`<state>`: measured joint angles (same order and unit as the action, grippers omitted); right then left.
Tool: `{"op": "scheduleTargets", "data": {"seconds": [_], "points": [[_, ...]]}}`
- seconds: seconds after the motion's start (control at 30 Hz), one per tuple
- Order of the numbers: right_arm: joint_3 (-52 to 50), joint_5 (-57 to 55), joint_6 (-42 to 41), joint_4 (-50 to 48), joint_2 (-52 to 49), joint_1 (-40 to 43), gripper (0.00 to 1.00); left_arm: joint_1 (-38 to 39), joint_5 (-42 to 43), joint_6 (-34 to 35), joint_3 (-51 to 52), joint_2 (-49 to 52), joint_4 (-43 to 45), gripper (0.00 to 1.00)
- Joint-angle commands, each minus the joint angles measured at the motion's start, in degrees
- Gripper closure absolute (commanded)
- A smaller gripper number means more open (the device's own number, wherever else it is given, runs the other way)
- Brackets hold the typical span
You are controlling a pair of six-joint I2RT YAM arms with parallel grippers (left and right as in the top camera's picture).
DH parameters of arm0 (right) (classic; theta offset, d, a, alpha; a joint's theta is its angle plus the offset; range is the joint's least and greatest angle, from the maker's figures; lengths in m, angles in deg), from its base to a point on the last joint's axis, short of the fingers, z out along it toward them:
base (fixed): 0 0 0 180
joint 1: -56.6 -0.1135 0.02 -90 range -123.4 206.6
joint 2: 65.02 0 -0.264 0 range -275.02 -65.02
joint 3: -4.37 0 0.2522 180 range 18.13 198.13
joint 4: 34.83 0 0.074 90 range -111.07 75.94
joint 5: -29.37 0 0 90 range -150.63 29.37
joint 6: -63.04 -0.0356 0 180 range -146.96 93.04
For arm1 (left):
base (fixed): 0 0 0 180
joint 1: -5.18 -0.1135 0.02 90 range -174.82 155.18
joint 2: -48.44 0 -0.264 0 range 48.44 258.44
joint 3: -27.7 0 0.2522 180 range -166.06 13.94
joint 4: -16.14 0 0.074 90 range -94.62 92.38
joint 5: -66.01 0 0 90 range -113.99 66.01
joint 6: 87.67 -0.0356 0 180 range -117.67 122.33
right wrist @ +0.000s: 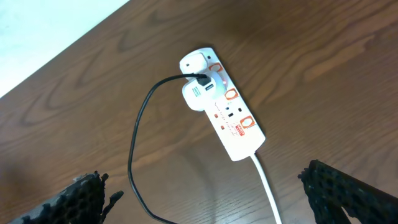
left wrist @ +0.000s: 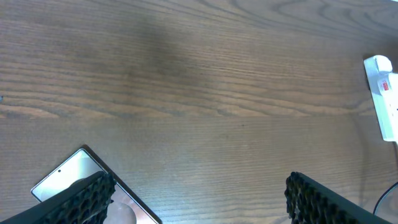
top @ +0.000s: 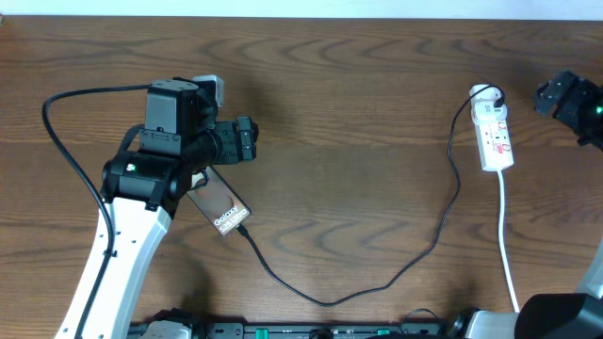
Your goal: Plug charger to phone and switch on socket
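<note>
The phone [top: 221, 205] lies flat on the table at the left, with white lettering at its near end. It also shows in the left wrist view [left wrist: 65, 174], partly under my left finger. The charger [top: 325, 300], a thin black cable, runs from the phone's near end across the table to the socket [top: 497, 137]. In the right wrist view the charger [right wrist: 132, 155] enters a white adapter on the socket [right wrist: 231, 121]. My left gripper [top: 247, 139] [left wrist: 199, 202] is open and empty above the phone's far end. My right gripper [top: 563, 97] [right wrist: 205, 199] is open and empty beside the socket.
The socket's white cord [top: 507, 247] runs to the table's front edge and shows in the right wrist view [right wrist: 268, 193]. A thick black arm cable [top: 58, 132] loops at the far left. The socket's end shows in the left wrist view [left wrist: 385, 93].
</note>
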<state>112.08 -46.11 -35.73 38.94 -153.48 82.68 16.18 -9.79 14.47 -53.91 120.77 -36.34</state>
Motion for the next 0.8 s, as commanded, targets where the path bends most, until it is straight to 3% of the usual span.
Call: {"op": "scheduleTargets", "data": {"seconds": [0.0, 0.27, 0.77], "points": [[0.1, 0.0, -0.8, 0.1, 0.4, -0.3, 0.01, 0.2, -0.8, -0.5, -1.4, -0.2, -0.1, 0.10], [0.1, 0.0, -0.8, 0.1, 0.4, -0.3, 0.01, 0.2, -1.7, -0.5, 3.2, -8.7, 0.5, 0.10], [0.1, 0.0, -0.8, 0.1, 0.4, -0.3, 0.01, -1.5, -11.2, -0.5, 36.7, -49.4, 35.5, 0.10]]}}
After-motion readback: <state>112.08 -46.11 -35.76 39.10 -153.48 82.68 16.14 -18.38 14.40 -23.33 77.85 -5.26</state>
